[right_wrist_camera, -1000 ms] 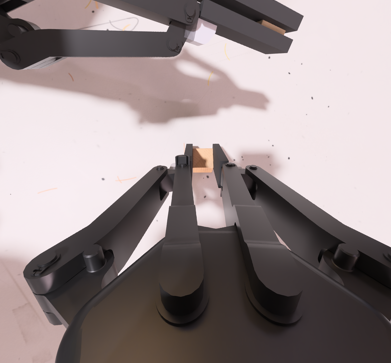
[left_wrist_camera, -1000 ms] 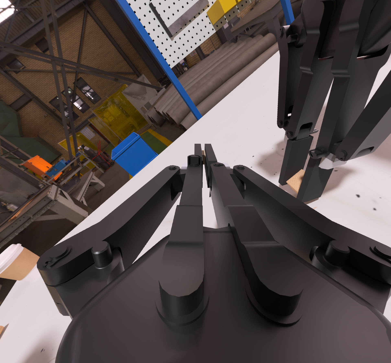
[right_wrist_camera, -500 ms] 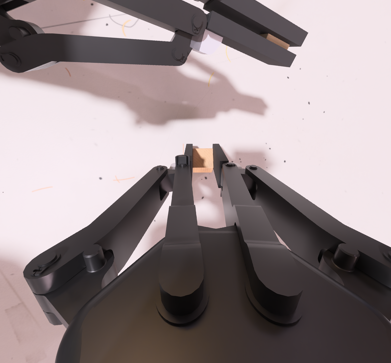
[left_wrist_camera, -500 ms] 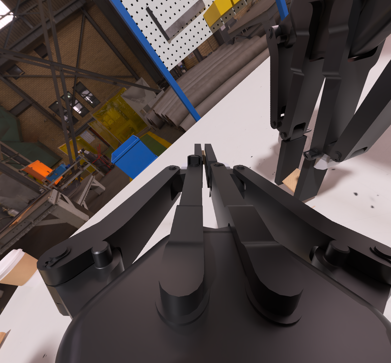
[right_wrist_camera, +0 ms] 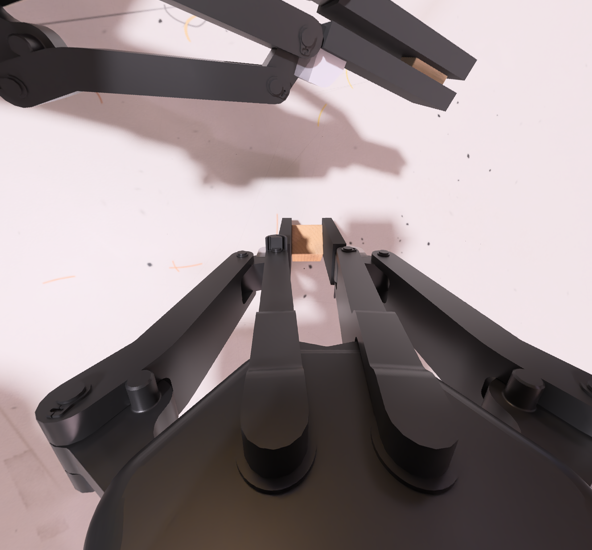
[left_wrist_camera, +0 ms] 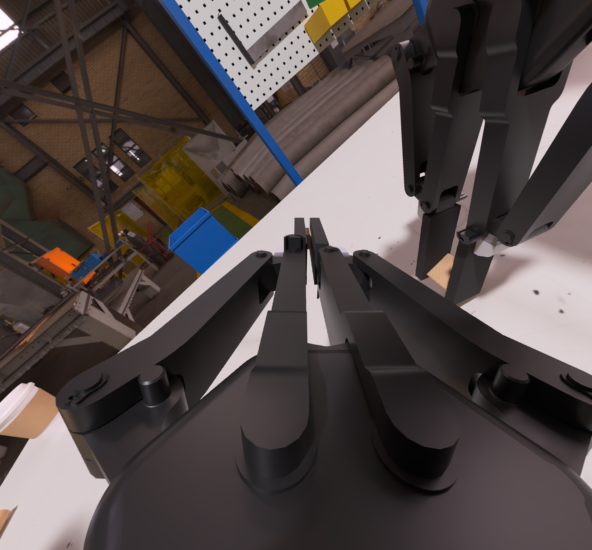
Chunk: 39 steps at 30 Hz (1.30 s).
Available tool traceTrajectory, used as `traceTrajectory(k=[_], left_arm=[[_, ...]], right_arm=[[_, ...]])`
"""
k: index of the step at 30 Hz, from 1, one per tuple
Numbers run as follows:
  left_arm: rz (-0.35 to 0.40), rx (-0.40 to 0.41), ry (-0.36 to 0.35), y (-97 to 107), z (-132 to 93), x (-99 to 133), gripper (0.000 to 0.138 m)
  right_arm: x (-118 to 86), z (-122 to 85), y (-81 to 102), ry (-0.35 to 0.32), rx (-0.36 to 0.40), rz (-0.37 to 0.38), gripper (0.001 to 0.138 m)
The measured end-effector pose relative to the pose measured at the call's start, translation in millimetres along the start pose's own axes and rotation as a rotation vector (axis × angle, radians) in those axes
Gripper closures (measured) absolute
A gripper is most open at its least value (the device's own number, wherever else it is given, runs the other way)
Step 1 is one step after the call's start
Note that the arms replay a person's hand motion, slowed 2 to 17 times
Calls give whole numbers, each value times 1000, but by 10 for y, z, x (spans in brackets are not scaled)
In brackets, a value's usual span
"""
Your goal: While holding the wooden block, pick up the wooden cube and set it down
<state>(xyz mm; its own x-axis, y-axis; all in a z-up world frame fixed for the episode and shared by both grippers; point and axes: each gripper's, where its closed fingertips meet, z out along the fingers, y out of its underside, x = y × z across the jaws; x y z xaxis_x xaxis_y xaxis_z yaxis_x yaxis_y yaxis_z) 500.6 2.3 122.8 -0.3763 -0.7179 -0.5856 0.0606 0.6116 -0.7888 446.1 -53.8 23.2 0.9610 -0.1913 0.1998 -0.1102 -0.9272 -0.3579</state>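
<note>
Right wrist view: right gripper [right_wrist_camera: 307,230] clamped on a small pale wooden cube [right_wrist_camera: 306,242], dark fingers pressed against two opposite faces. Cube seated between the fingertips, seemingly lifted clear of the white speckled tabletop [right_wrist_camera: 128,214], with a square shadow cast just to the right of the tips. Farther ahead and above, left gripper [right_wrist_camera: 448,83] reached in from the left, closed on a thin tan wooden block [right_wrist_camera: 424,68], only a sliver exposed at the tips.

Left wrist view: fingers nearly together, a narrow strip of block [left_wrist_camera: 308,236] glimpsed in the slit. Ahead to the right, the other gripper pointed down with the cube [left_wrist_camera: 441,270] pinched. Beyond the table edge, a blue bin [left_wrist_camera: 201,243]; farther still, a white perforated pegboard [left_wrist_camera: 243,22] in a blue frame.
</note>
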Motion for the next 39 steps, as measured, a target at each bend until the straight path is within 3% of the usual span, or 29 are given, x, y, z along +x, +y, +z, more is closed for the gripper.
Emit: traceTrajectory(k=[21, 39], left_arm=[[5, 2, 6, -5, 0, 17, 134], [5, 1, 1, -1, 5, 9, 134]], right_arm=[[-33, -21, 22, -19, -30, -6, 114], [-62, -89, -64, -20, 33, -9, 114]])
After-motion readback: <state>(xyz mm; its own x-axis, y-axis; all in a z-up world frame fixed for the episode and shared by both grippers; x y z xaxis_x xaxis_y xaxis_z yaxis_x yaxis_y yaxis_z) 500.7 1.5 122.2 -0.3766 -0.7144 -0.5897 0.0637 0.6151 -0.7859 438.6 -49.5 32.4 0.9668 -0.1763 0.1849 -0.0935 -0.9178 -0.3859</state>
